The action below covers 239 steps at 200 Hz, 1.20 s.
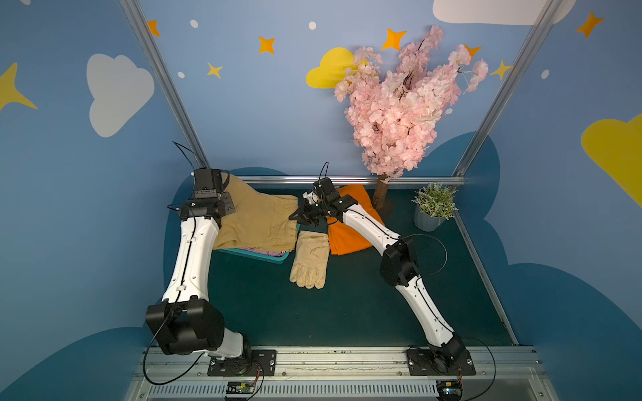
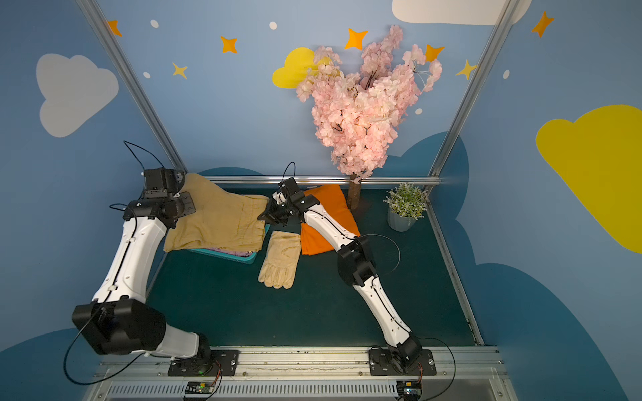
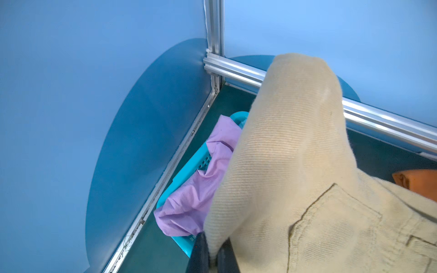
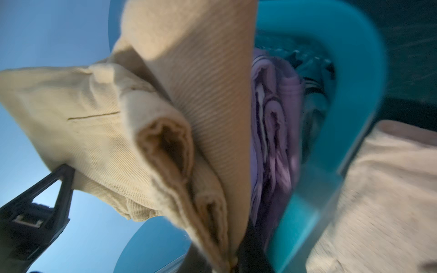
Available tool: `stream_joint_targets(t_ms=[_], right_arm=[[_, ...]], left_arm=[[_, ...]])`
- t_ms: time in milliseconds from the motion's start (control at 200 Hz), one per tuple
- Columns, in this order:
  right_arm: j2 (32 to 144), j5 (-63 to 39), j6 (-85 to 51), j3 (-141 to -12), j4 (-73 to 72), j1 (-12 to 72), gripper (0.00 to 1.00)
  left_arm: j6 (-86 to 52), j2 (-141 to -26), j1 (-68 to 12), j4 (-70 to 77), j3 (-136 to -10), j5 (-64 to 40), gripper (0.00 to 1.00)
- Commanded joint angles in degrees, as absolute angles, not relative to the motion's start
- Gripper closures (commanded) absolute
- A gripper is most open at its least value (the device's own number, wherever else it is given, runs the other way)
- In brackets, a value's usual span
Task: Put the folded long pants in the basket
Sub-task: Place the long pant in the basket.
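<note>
With our left gripper (image 3: 214,253) and right gripper (image 1: 298,217) both pinching the tan pants (image 1: 257,218) above the basket (image 1: 253,258) in the tabletop's far left corner, we should lower evenly and release together.

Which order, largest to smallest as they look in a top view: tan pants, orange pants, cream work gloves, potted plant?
1. tan pants, though lifted nearer the camera
2. orange pants, partly hidden by the right arm
3. cream work gloves and potted plant: too alike to rank
</note>
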State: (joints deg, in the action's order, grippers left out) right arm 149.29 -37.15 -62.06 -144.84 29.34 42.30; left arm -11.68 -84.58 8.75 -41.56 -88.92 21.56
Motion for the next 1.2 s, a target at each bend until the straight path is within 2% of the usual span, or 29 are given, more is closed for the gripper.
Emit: stream_joint_targets(t_ms=[0, 200, 426, 656, 921, 1076, 1191], right_arm=[[152.14, -38.16, -68.50, -146.71, 25.44, 44.72, 1.00], [153.31, -37.58, -69.86, -143.02, 24.96, 46.58, 1.00], [142.32, -34.02, -66.41, -121.14, 23.14, 44.32, 1.00], [135.19, -33.11, -56.95, -109.14, 29.00, 41.42, 1.00], [127.92, -32.87, -46.58, -98.62, 34.74, 36.39, 1.00], [119.39, -32.07, -39.57, -87.35, 35.57, 30.50, 1.00], [116.11, -35.50, -35.30, -84.02, 37.65, 26.90, 1.00]], left_arm=[[-10.56, -84.22, 9.76, -37.73, -90.62, 25.92, 0.97], [-10.84, -85.24, 10.29, -37.27, -89.46, 24.33, 0.97], [-11.22, -84.90, 10.34, -36.16, -85.31, 19.94, 0.98], [-12.06, -83.25, 10.29, -34.00, -80.31, 14.28, 0.97], [-13.81, -81.75, 9.31, -34.94, -75.81, 0.95, 0.98], [-14.72, -79.71, 7.51, -33.41, -70.28, -2.13, 0.97], [-15.53, -78.89, 4.49, -33.84, -68.77, -6.36, 0.97]])
